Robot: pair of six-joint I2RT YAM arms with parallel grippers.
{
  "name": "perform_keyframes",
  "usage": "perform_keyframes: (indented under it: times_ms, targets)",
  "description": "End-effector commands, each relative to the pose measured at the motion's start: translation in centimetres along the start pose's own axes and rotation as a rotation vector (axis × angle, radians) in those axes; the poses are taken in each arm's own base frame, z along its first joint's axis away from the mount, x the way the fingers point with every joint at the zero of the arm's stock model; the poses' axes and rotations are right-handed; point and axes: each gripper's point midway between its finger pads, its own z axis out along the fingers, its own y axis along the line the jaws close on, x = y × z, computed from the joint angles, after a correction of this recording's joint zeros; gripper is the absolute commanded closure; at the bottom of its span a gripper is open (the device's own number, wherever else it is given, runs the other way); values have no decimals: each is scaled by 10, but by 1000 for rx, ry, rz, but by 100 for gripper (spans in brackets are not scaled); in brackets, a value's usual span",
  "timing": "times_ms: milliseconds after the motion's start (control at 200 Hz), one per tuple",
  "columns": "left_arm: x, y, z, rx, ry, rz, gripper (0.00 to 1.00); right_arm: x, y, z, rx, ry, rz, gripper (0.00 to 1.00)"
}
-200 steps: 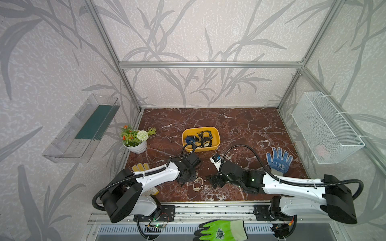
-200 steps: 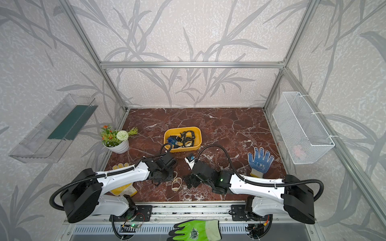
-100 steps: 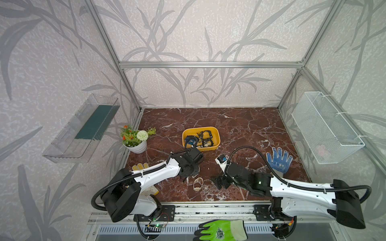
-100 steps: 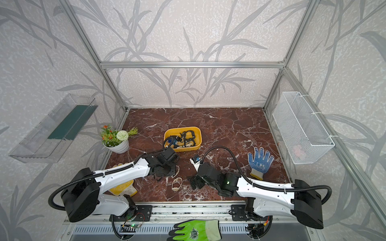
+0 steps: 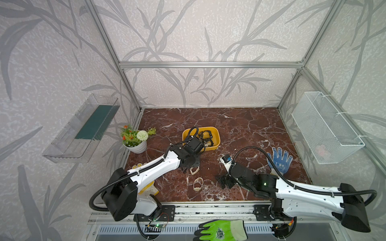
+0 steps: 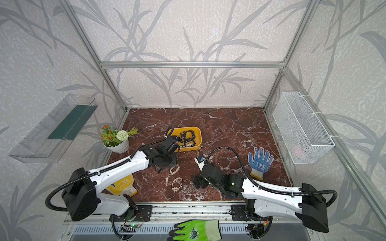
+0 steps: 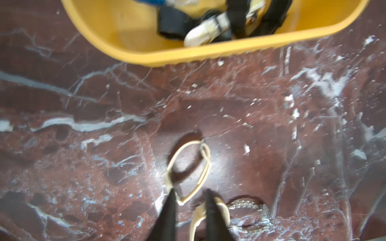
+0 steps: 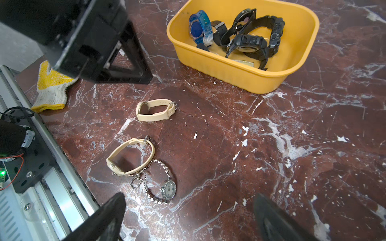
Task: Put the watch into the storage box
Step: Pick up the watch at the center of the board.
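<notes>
The yellow storage box (image 5: 216, 144) (image 8: 229, 71) sits mid-table and holds several black watches (image 8: 250, 43) and a blue one (image 8: 197, 29). A cream watch (image 5: 194, 170) (image 7: 200, 183) (image 8: 152, 118) lies on the marble just short of the box. My left gripper (image 7: 189, 191) hovers over its near end, jaws a little apart and gripping nothing. A second cream watch (image 5: 198, 184) (image 8: 110, 163) and a silver jewelled watch (image 8: 169, 188) lie together nearer the front. My right gripper (image 8: 189, 197) (image 5: 224, 180) stands wide open beside them, holding nothing.
A blue dotted glove (image 5: 279, 160) lies at the right, and a yellow glove (image 8: 52, 87) at the front left under my left arm. A flower pot (image 5: 135, 141) stands at the left. A wire basket (image 5: 325, 129) and a clear shelf tray (image 5: 83, 129) hang on the side walls.
My left gripper has moved toward the box, and its jaws shut and then parted. The right arm has drawn back slightly to the right, still open.
</notes>
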Motion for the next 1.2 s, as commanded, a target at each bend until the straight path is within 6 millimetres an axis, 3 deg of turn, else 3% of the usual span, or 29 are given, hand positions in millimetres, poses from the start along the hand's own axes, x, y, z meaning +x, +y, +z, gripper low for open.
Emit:
perform_keyframes:
  times_ms: [0, 215, 680, 890, 1090, 1195]
  targets:
    - [32, 28, 8, -57, 84, -34, 61, 4, -4, 0, 24, 4, -7, 4]
    - [31, 15, 26, -2, 84, -73, 49, 3, 6, 8, -5, 29, -28, 4]
    - [16, 16, 42, -7, 70, -109, 46, 2, 21, 19, -60, 46, -29, 4]
    - [22, 14, 51, 5, 103, -121, 61, 1, 25, 23, -70, 47, -24, 4]
    - [30, 13, 58, 13, 133, -131, 64, 1, 23, 23, -61, 46, -22, 4]
    - [33, 13, 62, 12, 147, -132, 71, 1, 23, 24, -58, 46, -21, 4]
